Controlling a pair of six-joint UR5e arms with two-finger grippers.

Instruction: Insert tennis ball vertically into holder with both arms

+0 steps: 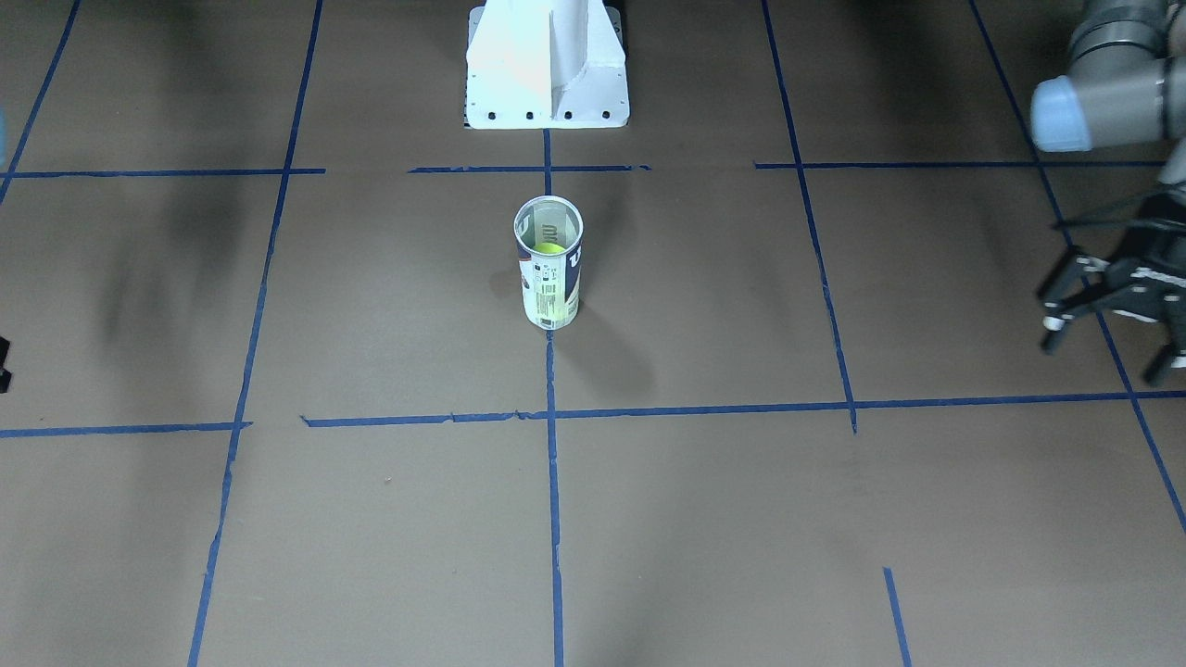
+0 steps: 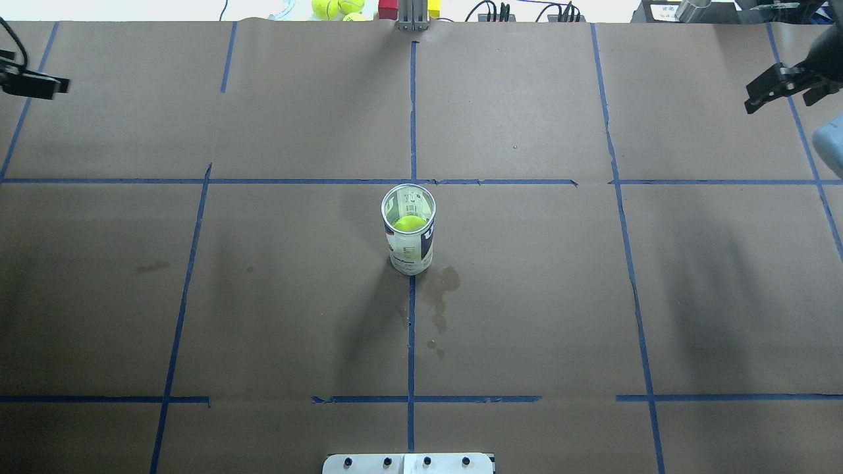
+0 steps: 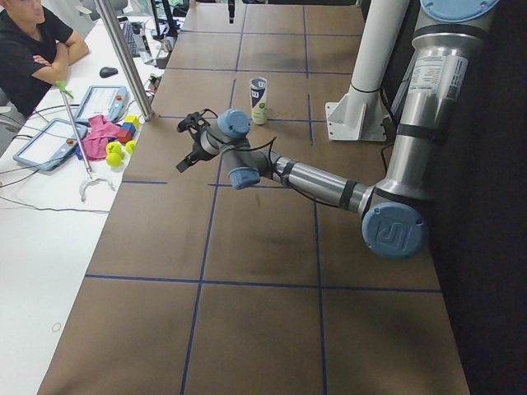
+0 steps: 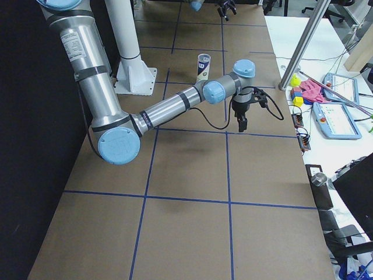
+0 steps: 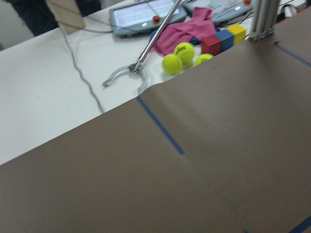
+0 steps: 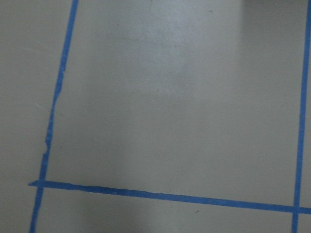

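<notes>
— How many cans?
— One holder [image 2: 409, 230], with one tennis ball [image 2: 409, 224] inside it.
— And arms?
— Two: the left arm [image 3: 317, 183] and the right arm [image 4: 169, 108].
— The loose bits?
— Three spare balls [image 5: 171, 63], three coloured blocks [image 5: 211, 44], two tablets [image 3: 103, 103], one pink cloth [image 5: 187, 30].

We show the left arm [image 3: 317, 181] and right arm [image 4: 166, 108] as silver-grey tubes joined by round housings with light blue caps [image 3: 394, 233], one embossed with a circular logo. A white printed label [image 3: 426, 72] wraps each upper tube. A thin black cable [image 4: 213, 125] loops near the wrist. The left gripper [image 1: 1103, 357] and right gripper [image 2: 751, 97] are black. The white pedestal [image 1: 547, 65] bears dark screws [image 1: 530, 116] along its flange.
</notes>
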